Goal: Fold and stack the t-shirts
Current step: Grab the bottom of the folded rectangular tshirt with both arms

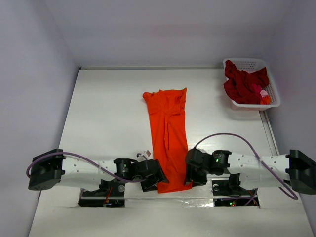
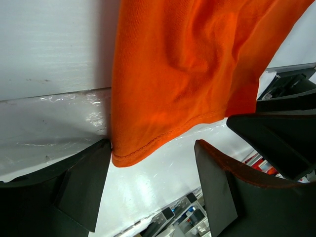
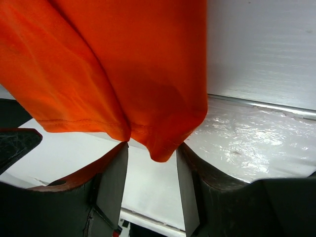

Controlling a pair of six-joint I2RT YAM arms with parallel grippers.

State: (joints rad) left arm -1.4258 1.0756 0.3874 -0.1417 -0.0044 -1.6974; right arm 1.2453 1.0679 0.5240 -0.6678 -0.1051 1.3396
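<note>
Orange shirt (image 1: 168, 133) lies as a long strip mid-frame, hem at bottom centre. Left gripper (image 2: 153, 163) is spread wide at the hem's left corner. Right gripper (image 3: 152, 168) jaws are narrower, straddling the right corner, not clamped. Dark red shirts (image 1: 242, 81) sit in the basket (image 1: 247, 62), upper right.

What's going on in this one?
Two robot arms are working on the orange t-shirt, which lies as a long narrow strip down the middle of the table. Each tool sits at a near hem corner: the left tool has its jaws open around the hem; the right tool has them closer about its corner, grip unclear. The dark red shirts wait in the white basket.
</note>
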